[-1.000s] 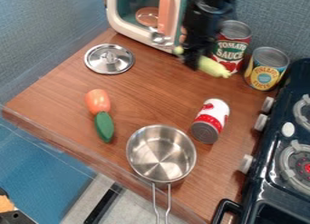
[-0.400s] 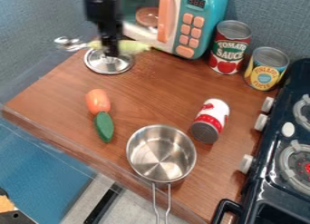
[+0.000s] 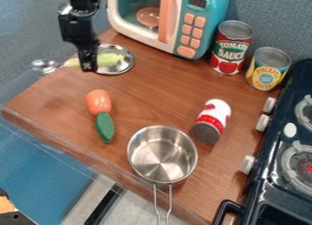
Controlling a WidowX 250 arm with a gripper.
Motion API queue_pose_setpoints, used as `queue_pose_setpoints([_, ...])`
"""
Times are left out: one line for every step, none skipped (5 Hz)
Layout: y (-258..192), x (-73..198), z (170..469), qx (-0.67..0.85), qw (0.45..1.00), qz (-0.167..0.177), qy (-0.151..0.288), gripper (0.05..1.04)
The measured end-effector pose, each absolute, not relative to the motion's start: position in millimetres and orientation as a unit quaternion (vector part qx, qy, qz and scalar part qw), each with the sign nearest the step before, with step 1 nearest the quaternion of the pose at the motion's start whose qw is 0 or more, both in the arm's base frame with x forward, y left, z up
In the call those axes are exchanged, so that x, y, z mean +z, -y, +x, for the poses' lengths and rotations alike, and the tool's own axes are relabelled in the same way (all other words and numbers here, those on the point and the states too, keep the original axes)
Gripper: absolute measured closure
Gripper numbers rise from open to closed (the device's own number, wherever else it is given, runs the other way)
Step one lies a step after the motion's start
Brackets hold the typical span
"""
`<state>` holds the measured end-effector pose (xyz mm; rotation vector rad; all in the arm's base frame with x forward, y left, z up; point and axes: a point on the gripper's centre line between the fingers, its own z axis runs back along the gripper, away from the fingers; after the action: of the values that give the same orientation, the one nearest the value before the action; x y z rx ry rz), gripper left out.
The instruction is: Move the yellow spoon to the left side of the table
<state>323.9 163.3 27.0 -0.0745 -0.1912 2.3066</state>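
My gripper (image 3: 88, 66) hangs at the upper left of the camera view, over the table's (image 3: 146, 89) back left part. It is shut on the yellow spoon (image 3: 110, 59), holding it by its pale yellow handle. The handle sticks out to the right, in front of a round metal lid (image 3: 120, 69), partly covering it. The spoon's shiny metal end points left, close to the table's left edge. The spoon appears raised above the tabletop.
An orange item (image 3: 98, 101) and a green one (image 3: 105, 127) lie left of centre. A steel pot (image 3: 162, 154) stands at the front, beside a tipped can (image 3: 211, 121). A toy microwave (image 3: 174, 21), two cans and a stove (image 3: 292, 146) line the back and right.
The gripper has carried the yellow spoon leftward from in front of the microwave and tomato sauce can, past the lid, to the table's left side. The other objects have stayed put.
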Motion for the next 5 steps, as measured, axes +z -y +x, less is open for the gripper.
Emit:
queue_pose_setpoints([-167,7,315,0.924,0.374,-0.012,0.074,0.684])
queue_pose_setpoints([-162,3,314,0.930,0.358,-0.012,0.075,0.684])
queue_pose_setpoints([-163,-8,310,0.933,0.353,0.010,0.073,0.684])
queue_pose_setpoints([-166,-9,313,0.932,0.353,0.015,0.077,0.604])
queue_pose_setpoints([-163,-10,311,0.937,0.342,0.012,0.064,0.294])
